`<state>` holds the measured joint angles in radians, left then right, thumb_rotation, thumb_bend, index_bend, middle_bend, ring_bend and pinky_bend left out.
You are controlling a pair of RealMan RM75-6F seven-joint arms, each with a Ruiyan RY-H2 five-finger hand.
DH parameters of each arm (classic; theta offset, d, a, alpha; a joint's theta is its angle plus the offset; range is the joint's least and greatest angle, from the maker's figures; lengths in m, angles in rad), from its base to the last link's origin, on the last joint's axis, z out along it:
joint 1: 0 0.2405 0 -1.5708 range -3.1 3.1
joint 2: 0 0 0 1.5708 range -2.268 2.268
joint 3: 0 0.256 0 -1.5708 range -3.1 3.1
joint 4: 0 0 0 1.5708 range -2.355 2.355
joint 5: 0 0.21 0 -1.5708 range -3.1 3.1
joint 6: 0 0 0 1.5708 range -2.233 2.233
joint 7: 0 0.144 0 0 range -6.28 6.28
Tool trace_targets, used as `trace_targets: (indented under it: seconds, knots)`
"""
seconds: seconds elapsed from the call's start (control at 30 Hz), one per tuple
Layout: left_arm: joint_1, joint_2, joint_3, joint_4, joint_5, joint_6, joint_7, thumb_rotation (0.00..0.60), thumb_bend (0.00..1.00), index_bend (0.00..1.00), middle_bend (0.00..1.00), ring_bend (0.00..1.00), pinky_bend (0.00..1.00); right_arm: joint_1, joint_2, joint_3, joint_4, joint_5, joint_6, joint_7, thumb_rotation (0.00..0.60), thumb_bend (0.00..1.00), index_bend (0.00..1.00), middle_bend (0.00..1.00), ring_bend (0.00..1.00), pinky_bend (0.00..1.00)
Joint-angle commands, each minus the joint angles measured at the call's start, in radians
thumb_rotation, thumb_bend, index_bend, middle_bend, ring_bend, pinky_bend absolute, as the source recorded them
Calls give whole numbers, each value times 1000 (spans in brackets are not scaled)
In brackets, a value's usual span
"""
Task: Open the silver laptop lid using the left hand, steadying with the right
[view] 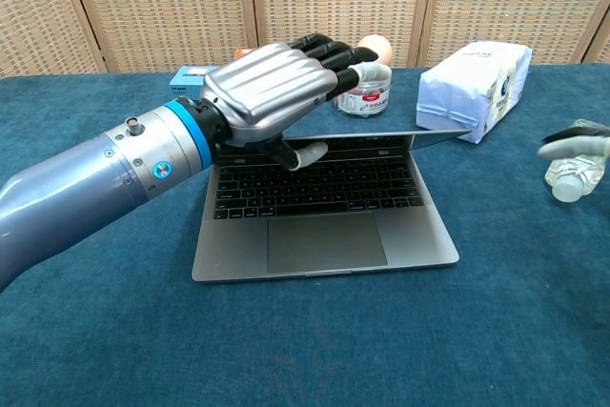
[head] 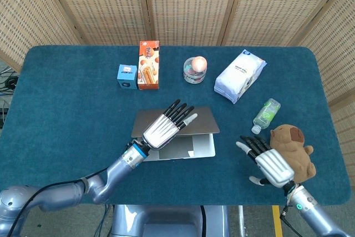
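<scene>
The silver laptop [head: 191, 146] lies at the table's middle with its lid [head: 202, 119] lifted partway, and the keyboard [view: 319, 193] shows in the chest view. My left hand [head: 166, 129] holds the lid's front edge, fingers [view: 329, 52] lying over the top and the thumb [view: 303, 152] under it. My right hand [head: 267, 162] hovers with fingers spread to the right of the laptop, apart from it. Only its fingertips [view: 572, 143] show at the right edge of the chest view.
A brown plush toy [head: 293, 144] sits just right of my right hand, with a small bottle [head: 267, 112] behind it. Along the back stand a blue box [head: 126, 76], an orange carton [head: 148, 65], a jar [head: 194, 70] and a white bag [head: 239, 75].
</scene>
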<state>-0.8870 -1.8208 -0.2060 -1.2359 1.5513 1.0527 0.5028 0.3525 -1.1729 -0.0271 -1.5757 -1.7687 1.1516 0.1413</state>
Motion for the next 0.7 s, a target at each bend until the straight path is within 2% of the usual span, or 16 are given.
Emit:
trace_targets:
  seconds: [0.03, 0.23, 0.57, 0.7]
  knots:
    - [-2, 9, 1, -11, -2, 2, 3, 600, 440, 0, 0, 0, 0, 95, -21, -20, 38, -52, -90, 89, 600, 512, 134, 56, 0, 106]
    - [-3, 26, 6, -26, -6, 6, 11, 600, 439, 0, 0, 0, 0, 141, -66, -20, 69, -63, -111, 105, 600, 605, 186, 103, 6, 166]
    - [-8, 30, 10, -20, -24, 8, 0, 600, 440, 0, 0, 0, 0, 214, -141, 7, 29, 12, -243, -69, 600, 681, 188, 128, 35, 192]
    - [-9, 27, 19, -13, -24, 9, -5, 600, 440, 0, 0, 0, 0, 234, -177, 20, 16, 56, -288, -150, 600, 763, 188, 129, 42, 193]
